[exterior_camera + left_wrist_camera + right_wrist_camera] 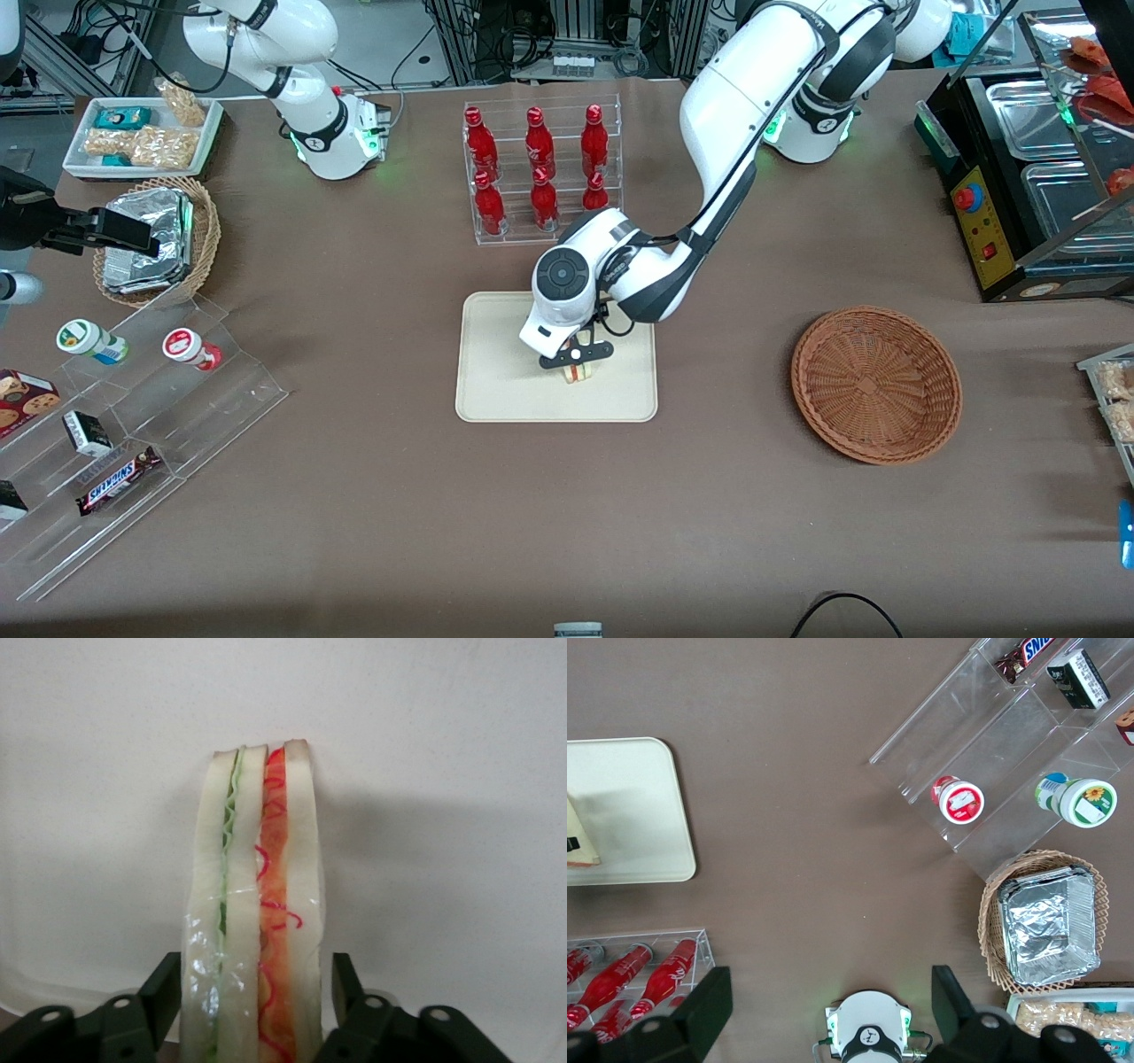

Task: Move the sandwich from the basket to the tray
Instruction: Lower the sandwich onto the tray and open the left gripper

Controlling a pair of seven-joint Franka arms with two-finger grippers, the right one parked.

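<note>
The pincer (577, 355) hangs over the tray (496, 390), its fingers (159, 992) just beside the sandwich (252, 930) on either flank, seemingly a hair apart from the bread. The sandwich stands on edge on the tray. The basket (875, 385) sits on the tabletop (354, 496), toward the working arm's end from the tray.

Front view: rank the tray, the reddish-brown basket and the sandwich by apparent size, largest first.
1. Tray.
2. Basket, somewhat smaller.
3. Sandwich, by far the smallest, on the tray and partly hidden under the gripper.
</note>
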